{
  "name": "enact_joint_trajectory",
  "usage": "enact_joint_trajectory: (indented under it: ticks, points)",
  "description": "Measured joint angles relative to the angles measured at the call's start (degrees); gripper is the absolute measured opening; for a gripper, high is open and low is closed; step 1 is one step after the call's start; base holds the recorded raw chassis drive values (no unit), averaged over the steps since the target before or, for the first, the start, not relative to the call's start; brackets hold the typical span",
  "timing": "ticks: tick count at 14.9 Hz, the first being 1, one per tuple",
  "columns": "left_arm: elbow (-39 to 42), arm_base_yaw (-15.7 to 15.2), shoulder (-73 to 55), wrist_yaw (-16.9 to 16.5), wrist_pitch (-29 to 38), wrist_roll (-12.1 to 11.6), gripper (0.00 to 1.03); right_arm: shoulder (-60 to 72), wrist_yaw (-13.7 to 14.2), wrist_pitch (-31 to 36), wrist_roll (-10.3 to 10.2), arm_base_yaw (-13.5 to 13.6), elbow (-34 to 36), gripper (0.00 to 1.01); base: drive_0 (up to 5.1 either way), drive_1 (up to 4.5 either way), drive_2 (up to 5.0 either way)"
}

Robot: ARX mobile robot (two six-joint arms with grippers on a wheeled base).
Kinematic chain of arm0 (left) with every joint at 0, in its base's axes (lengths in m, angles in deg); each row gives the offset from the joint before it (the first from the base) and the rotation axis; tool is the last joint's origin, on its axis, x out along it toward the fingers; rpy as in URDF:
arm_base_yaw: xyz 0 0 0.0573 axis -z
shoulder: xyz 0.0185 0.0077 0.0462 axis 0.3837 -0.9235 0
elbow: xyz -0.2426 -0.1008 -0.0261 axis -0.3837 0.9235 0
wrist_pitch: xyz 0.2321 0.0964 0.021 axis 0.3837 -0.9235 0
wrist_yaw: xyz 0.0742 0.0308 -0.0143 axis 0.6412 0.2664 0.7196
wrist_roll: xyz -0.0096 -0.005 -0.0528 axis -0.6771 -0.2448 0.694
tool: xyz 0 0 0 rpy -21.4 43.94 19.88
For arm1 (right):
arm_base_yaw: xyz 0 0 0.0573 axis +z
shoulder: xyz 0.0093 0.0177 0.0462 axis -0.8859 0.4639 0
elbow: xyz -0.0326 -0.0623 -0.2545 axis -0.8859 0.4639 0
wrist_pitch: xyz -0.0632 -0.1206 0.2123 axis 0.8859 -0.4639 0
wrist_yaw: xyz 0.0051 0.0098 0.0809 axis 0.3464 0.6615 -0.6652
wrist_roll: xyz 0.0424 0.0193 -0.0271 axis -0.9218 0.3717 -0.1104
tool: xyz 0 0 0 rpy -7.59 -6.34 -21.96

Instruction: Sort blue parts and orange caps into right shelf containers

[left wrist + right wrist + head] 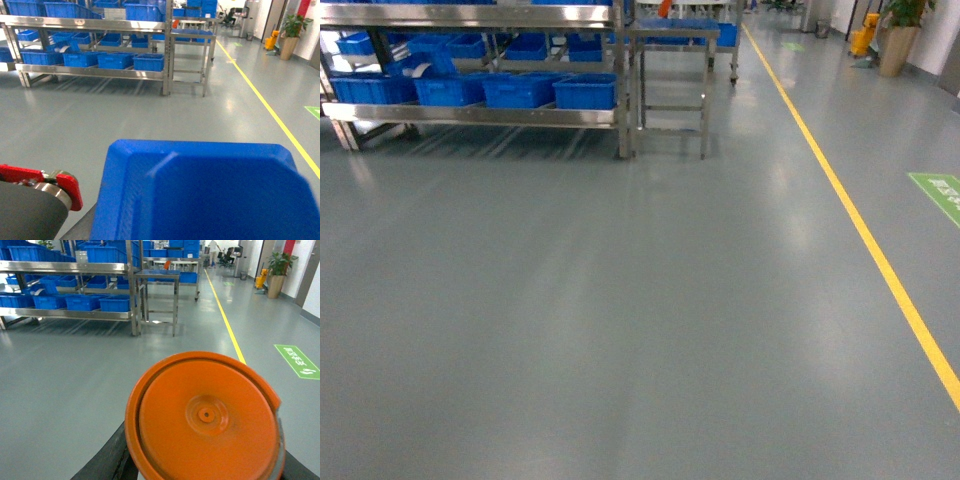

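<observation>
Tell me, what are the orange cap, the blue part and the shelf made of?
The orange cap looks like smooth moulded plastic with a round ridge. The blue part seems glossy plastic, evenly coloured. The shelf looks like brushed steel, grey and reflective.

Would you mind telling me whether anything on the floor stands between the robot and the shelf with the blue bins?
Nothing visible does: the grey floor lies bare up to the shelf holding the blue bins. The yellow line runs off to the right.
</observation>
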Motion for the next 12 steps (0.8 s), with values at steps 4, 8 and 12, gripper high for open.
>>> enact_joint_trajectory:
  ticks: [4, 8, 12]
  points:
    - [0.02, 0.0, 0.0, 0.0, 0.0, 0.0, 0.42, 0.0, 0.0, 0.0, 0.0, 0.0, 0.0, 0.43, -1.7, -1.66, -1.7]
    - [0.02, 0.11, 0.0, -0.04, 0.2, 0.0, 0.42, 0.0, 0.02, 0.35, 0.0, 0.0, 0.0, 0.43, -0.3, 2.86, -3.5]
    - [0.02, 0.11, 0.0, -0.02, 0.11, 0.0, 0.42, 0.0, 0.02, 0.02, 0.0, 0.0, 0.0, 0.43, 0.1, 4.39, -4.1]
